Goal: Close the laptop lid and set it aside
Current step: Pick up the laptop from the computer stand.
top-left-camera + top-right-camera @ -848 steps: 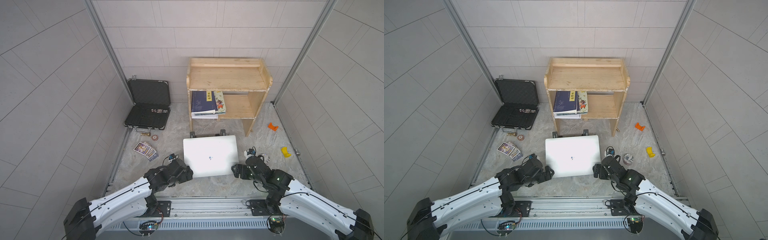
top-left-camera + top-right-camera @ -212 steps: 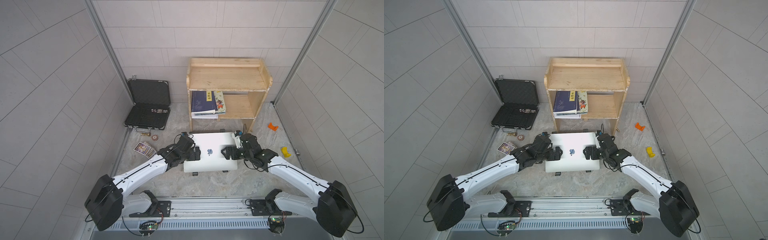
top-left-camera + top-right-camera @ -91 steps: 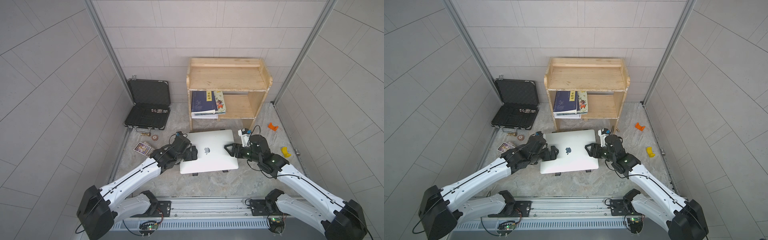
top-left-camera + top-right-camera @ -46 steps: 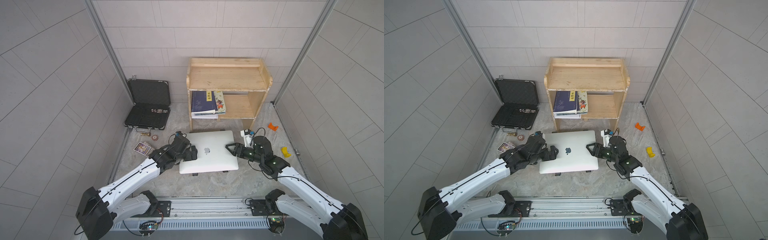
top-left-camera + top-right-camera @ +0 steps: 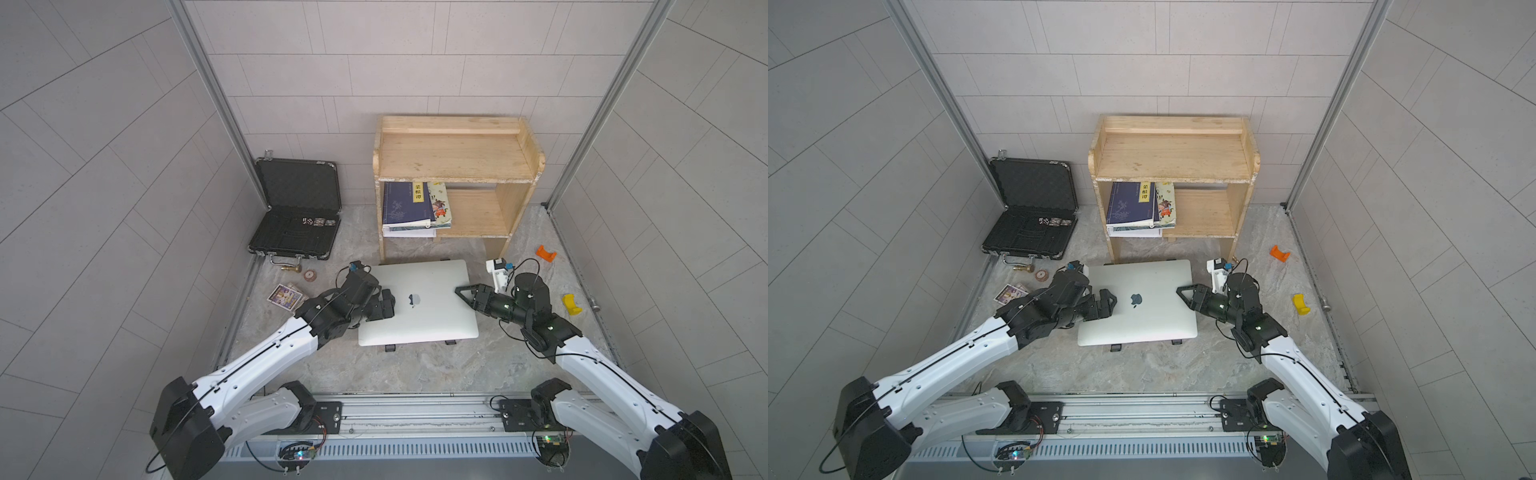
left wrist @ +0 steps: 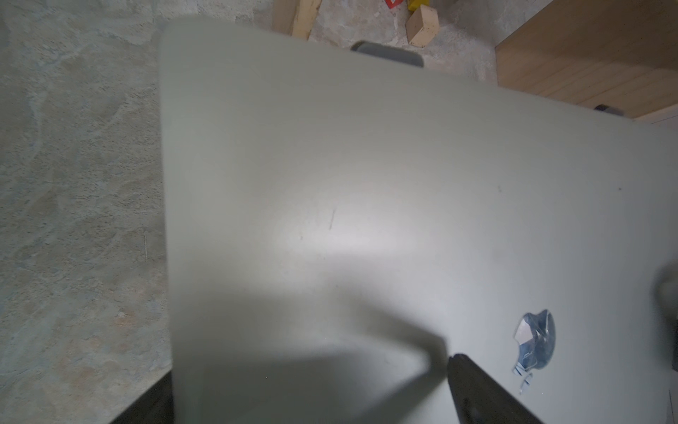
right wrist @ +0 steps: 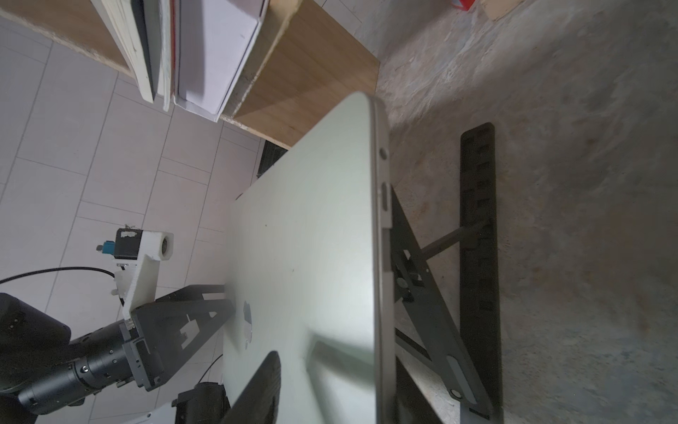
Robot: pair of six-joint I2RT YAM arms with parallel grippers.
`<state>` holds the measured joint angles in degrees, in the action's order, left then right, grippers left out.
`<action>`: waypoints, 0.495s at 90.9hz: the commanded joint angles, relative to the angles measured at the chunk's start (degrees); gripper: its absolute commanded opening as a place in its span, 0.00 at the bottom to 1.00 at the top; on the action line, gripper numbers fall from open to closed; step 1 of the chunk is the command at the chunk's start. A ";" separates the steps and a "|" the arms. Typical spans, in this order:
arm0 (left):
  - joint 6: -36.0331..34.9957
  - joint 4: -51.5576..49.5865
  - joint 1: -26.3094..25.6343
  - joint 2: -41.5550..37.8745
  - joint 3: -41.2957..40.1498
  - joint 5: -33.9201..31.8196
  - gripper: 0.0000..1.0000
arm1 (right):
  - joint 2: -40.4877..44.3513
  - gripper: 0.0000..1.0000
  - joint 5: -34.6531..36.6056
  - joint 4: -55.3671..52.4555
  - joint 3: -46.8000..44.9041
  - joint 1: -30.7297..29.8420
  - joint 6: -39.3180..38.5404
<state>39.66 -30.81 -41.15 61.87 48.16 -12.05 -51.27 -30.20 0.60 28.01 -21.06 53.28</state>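
- The desk (image 5: 415, 374), a grey, stone-veined slab boxed in by pale tiled walls, carries the whole scene.
- A raw pine shelf (image 5: 453, 158) stands at the back, its flat top a likely spot for setting something aside.
- Two white-shelled arms reach in from the near rail. The left arm (image 5: 266, 357) and the right arm (image 5: 582, 357) flank the computer, apparently to lift it level from both sides.
- The laptop (image 5: 432, 320), thin matte silver metal with rounded corners, sits mid-desk just in front of the shelf, between the arms.
- Its lid (image 5: 1154, 320) lies flat on the base with the apple logo (image 5: 414, 299) facing up, so the closing looks done and the move aside is not.
- The left arm's jaws stand wide, one side over the lid and the other beneath its left edge, with the laptop between them.
- The right arm's jaws stand narrower, above and below the right edge. Whether they pinch it cannot be told.
- A black briefcase (image 5: 297, 216), open and foam-lined, lies well apart at the back.
- A black folding stand (image 7: 477, 257) props the laptop clear of the desk, leaving room beneath its edges.
- Books (image 5: 405, 203) lie stacked in the shelf's lower bay.
- Picture cards (image 5: 286, 296) and orange (image 5: 545, 253) and yellow (image 5: 572, 304) plastic clips dot the margins.
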 commanded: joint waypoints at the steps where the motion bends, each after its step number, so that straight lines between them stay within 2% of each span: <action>1: 0.44 5.35 -0.95 -1.98 3.86 2.93 1.00 | 1.43 0.44 -6.95 9.65 -0.29 0.51 4.11; 21: 1.12 4.25 -0.95 -3.10 5.10 2.57 1.00 | 0.95 0.36 -10.20 15.45 -2.61 3.59 9.05; 36: 1.46 3.59 -0.95 -3.36 5.86 2.41 1.00 | 0.14 0.22 -12.23 20.99 -4.40 5.32 13.14; 45: 1.56 3.34 -0.90 -3.27 6.31 2.62 1.00 | -0.48 0.17 -13.29 23.65 -5.18 5.99 14.98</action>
<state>41.43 -32.49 -41.25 59.96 50.85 -11.94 -51.33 -39.86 16.82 23.44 -15.14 65.87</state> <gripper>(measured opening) 0.999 0.236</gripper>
